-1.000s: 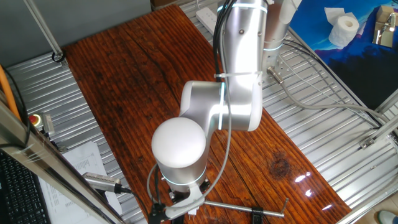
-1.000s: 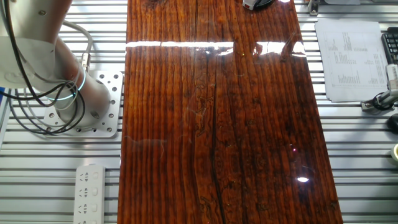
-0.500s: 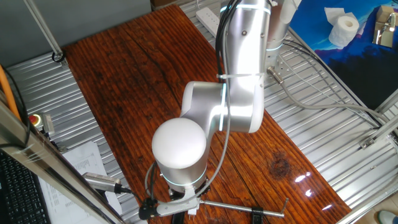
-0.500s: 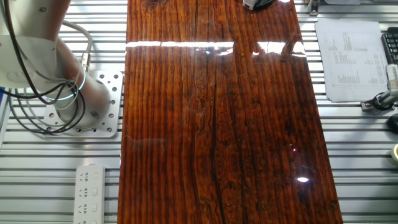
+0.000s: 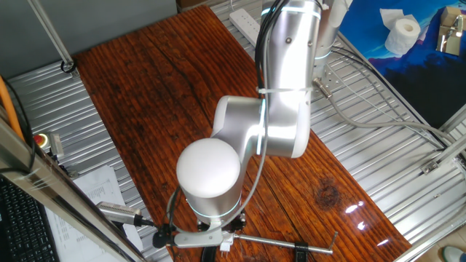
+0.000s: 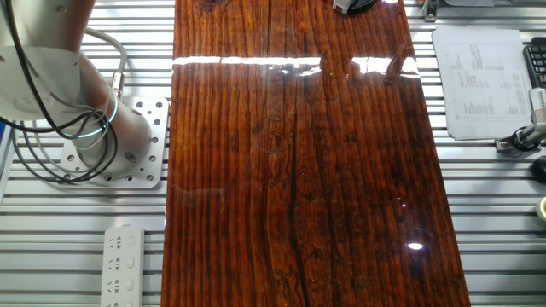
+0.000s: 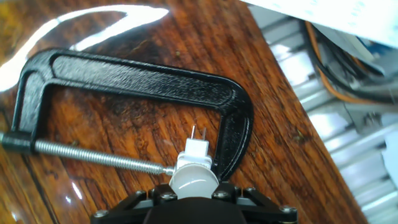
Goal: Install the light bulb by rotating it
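— What differs from half a second ago?

— In one fixed view the bracket at the wrist, under the white joint cap (image 5: 209,167), has turned further round and lies nearly level; the arm's upper link leans slightly more to the right. The tabletop (image 6: 299,170) and the printed sheet (image 6: 478,81) in the other fixed view are unchanged.

— Where is the light bulb?

— In the hand view the light bulb (image 7: 194,176) sits at the near edge, gripped by the fingers (image 7: 158,196), which close narrowly on its dome. Its two pins point away, toward the black C-clamp (image 7: 134,81) lying on the wood, with the clamp's screw (image 7: 93,156) ending just left of the bulb's base.

— Any writing?

— The sheet's print is too small to read.
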Robot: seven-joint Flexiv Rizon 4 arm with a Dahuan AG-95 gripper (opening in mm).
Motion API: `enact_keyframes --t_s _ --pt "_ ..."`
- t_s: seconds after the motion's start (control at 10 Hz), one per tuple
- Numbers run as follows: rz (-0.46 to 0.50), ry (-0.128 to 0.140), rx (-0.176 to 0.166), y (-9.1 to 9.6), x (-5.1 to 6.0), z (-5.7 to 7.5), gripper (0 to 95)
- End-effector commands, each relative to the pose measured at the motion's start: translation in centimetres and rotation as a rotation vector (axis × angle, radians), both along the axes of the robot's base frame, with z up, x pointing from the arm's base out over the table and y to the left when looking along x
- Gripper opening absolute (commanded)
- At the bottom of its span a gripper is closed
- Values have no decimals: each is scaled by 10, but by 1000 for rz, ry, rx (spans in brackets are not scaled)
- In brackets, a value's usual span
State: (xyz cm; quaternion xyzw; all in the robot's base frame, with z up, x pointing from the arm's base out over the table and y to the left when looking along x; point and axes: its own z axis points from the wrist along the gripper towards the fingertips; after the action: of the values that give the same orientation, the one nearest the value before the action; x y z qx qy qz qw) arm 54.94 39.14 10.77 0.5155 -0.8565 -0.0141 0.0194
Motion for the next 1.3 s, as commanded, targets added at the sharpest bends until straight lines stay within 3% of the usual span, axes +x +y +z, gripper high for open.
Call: enact_keyframes --t_s 0.1,0.5,1.3 --pt "-129 1 -4 0 1 0 190" --pt "-318 9 -18 0 1 0 190" --pt "-567 16 -36 0 1 0 190"
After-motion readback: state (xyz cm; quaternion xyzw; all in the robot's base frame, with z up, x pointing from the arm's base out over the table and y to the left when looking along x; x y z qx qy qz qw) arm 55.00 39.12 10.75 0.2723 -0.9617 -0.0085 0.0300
